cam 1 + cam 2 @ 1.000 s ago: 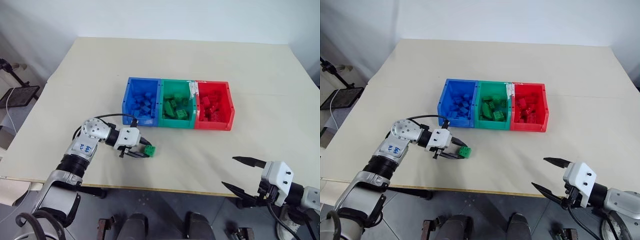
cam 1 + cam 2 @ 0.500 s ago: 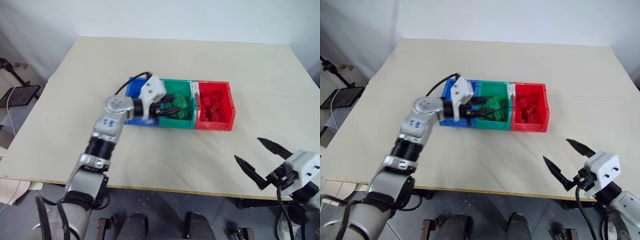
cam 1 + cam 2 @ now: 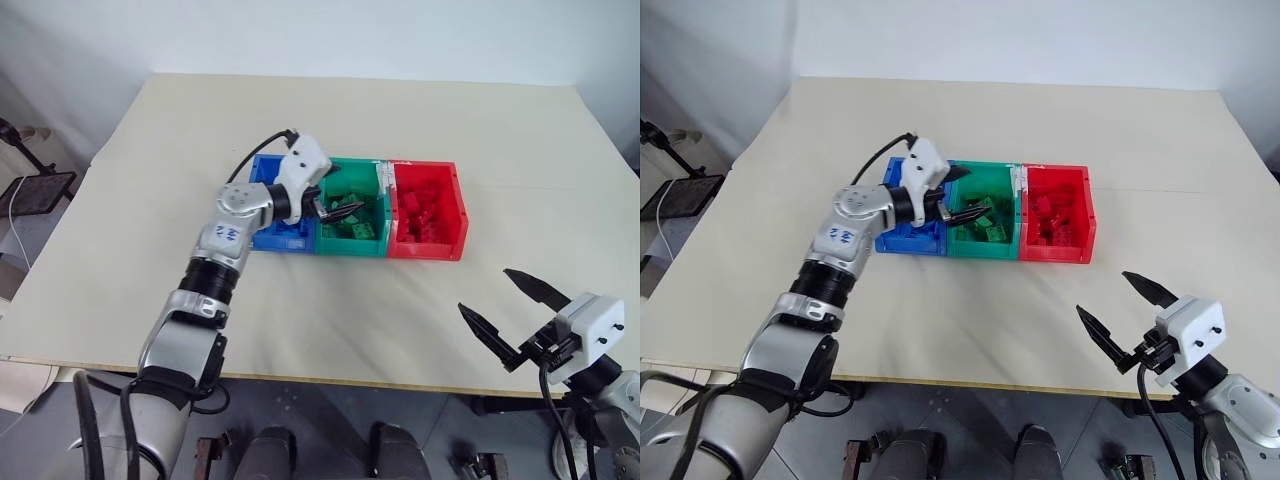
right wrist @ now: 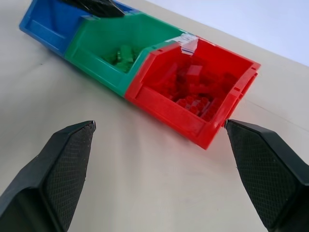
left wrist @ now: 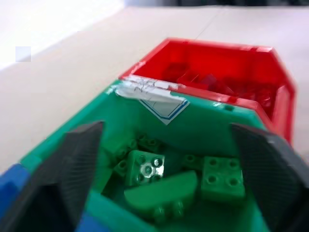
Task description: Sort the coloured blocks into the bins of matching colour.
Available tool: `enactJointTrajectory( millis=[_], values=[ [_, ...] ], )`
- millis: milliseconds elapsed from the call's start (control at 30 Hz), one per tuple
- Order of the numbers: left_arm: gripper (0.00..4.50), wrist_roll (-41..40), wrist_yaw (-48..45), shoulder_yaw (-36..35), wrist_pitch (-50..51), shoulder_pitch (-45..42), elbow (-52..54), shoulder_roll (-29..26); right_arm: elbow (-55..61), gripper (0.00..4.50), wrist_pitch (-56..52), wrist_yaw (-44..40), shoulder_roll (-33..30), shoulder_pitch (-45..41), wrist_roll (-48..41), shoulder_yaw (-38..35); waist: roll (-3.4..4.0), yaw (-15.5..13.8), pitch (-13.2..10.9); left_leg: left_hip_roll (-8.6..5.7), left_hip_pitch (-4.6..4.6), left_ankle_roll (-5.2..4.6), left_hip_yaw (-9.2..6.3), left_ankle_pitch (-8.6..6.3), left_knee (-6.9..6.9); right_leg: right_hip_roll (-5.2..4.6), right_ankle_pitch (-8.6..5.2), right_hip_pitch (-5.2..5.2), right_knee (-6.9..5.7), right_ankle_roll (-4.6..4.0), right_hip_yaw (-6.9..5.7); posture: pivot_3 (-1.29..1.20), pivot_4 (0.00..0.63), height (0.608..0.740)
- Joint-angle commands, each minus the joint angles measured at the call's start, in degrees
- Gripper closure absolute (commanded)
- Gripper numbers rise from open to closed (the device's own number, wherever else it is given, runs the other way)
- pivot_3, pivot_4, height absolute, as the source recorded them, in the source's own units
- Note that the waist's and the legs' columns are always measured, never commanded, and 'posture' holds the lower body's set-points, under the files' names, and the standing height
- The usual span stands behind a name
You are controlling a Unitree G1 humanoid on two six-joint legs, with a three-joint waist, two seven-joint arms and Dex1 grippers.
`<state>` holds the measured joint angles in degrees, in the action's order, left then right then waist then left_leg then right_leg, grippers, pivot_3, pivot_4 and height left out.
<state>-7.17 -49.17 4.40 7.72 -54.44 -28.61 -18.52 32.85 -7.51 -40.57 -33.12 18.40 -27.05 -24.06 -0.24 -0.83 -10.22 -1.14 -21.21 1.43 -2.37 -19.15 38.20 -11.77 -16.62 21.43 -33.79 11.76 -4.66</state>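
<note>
table (image 3: 200,150): beige | on it: bins (image 3: 357,244) blue/grn/red, joined

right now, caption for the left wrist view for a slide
Open left gripper poised over the green bin of green blocks.

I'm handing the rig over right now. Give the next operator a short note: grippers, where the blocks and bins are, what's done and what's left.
Left gripper: open, nothing between the fingers, over the green bin.
Right gripper: open, empty, near the table's front edge.
Bins: blue bin, green, red bin joined in a row mid-table.
Done: green blocks lie in the green bin; blue and red bins hold matching bricks.
Left: no loose blocks visible on the table; pull the left arm back and check.
</note>
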Motion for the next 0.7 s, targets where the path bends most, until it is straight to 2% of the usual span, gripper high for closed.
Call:
enactJointTrajectory(
  millis=[33,100,200,267,467,700],
  values=[
    [0.06,-0.89,-4.88,-2.18,-3.93,5.24,6.86,-7.23,-0.59,0.00,0.54,-3.20,-2.72,-0.81,-0.24,0.31,0.02,0.53,0.01,0.01,0.02,0.00,0.00,0.00,0.00,0.01,0.00,0.00,0.01,0.00,0.01,0.00,0.150,0.740],
    [0.06,-1.79,-7.49,-3.43,-7.19,9.16,7.73,-11.06,-1.62,0.00,0.84,-5.02,-4.02,-1.42,-0.36,0.79,0.02,0.70,0.01,0.01,0.04,0.00,0.00,0.00,-0.02,0.01,0.00,0.00,-0.02,0.00,0.02,0.00,0.150,0.740],
    [0.06,-5.37,-10.86,-9.48,-11.06,17.55,8.02,-17.38,-5.12,0.00,1.31,-8.36,-6.36,-4.48,-0.52,1.96,0.01,0.97,0.01,0.01,0.03,0.00,0.00,0.00,0.02,0.00,0.00,-0.01,-0.02,0.00,0.02,0.00,0.150,0.740],
    [0.06,-3.91,-7.77,-11.87,-15.32,20.61,6.38,-19.71,-8.20,0.00,2.00,-9.57,-7.45,-7.42,0.40,2.95,-0.01,1.03,0.00,0.04,0.05,0.01,0.00,-0.01,0.00,0.01,0.00,-0.01,0.00,0.00,0.02,0.00,0.150,0.740],
    [0.06,-5.90,-4.85,-16.02,-15.60,30.04,11.71,-21.50,-14.57,0.00,2.83,-11.32,-8.10,-15.09,1.20,4.88,0.00,0.31,0.00,0.03,0.04,0.02,-0.03,-0.03,0.12,0.00,0.01,-0.09,-0.01,-0.01,0.00,0.00,0.150,0.740],
    [0.06,-10.07,1.12,-18.94,-7.77,37.35,21.95,-18.92,-15.30,0.00,2.74,-9.11,-6.55,-16.07,1.52,4.17,0.00,0.15,0.00,0.06,0.03,0.05,-0.04,-0.04,0.09,0.02,0.01,-0.05,-0.02,-0.01,-0.02,0.00,0.150,0.740]
  ],
)
